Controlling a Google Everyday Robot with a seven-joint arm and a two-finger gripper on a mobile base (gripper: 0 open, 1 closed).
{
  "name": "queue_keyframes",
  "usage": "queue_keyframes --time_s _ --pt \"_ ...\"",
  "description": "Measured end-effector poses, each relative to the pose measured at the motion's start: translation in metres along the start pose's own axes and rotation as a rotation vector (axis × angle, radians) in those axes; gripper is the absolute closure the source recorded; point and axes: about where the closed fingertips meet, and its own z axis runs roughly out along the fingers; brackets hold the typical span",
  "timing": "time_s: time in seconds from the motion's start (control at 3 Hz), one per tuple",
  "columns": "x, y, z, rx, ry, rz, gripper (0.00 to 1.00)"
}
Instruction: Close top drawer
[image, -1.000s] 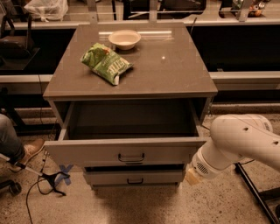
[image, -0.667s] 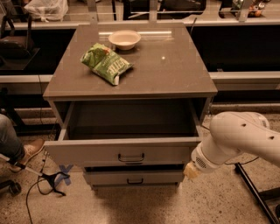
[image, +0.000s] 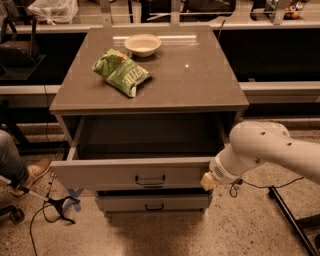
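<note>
The top drawer (image: 115, 173) of the grey cabinet stands pulled out, and its deep box interior looks dark and empty. Its tall flat front carries a small dark bar handle (image: 150, 180) at the centre. My white arm (image: 260, 150) reaches in from the right. My gripper (image: 208, 181) sits at the arm's yellowish tip, against the right end of the drawer front. The arm's wrist hides most of it.
A green snack bag (image: 121, 71) and a pale bowl (image: 142, 44) lie on the cabinet top (image: 190, 80). A lower drawer (image: 155, 203) is slightly out. A person's leg and shoe (image: 22, 172) and floor cables (image: 50, 206) are at left. A dark stand leg (image: 290, 215) is at right.
My arm has moved a little left, bringing the gripper tip up to the right end of the drawer front. The drawer has not visibly moved.
</note>
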Motion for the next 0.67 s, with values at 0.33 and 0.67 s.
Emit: queue_keyframes --time_s 0.33,0.67 --pt "-0.014 -0.01 0.005 0.008 -0.03 0.016 1.0" --pt "-0.043 -0.029 0.011 0.017 -0.095 0.053 1.0"
